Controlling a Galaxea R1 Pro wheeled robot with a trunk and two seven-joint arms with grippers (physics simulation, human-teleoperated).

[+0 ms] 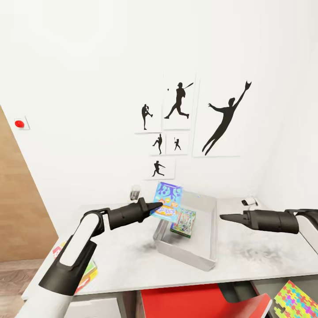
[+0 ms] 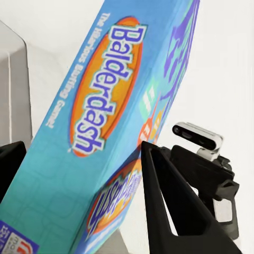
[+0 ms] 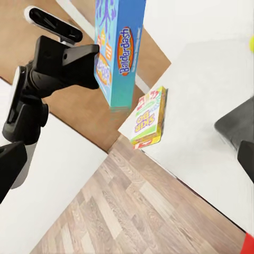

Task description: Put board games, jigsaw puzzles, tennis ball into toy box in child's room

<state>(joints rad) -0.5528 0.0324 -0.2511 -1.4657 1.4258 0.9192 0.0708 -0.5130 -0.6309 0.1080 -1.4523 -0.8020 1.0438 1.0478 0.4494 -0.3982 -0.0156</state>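
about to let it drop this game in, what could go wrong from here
1. The left gripper grips the Balderdash box near one edge, tilted over the toy box wall; on release it could catch the rim and tumble onto the table.
2. A smaller game already leans inside; the new box may land on it and sit propped up.

Three board games show around the toy box (image 1: 201, 229): a blue Balderdash box (image 1: 168, 201) at its ten o'clock, a smaller green one (image 1: 184, 223) inside and another at the table's left end. One jigsaw puzzle (image 1: 295, 300) lies at five o'clock, and six silhouette posters (image 1: 179, 101) hang at twelve.
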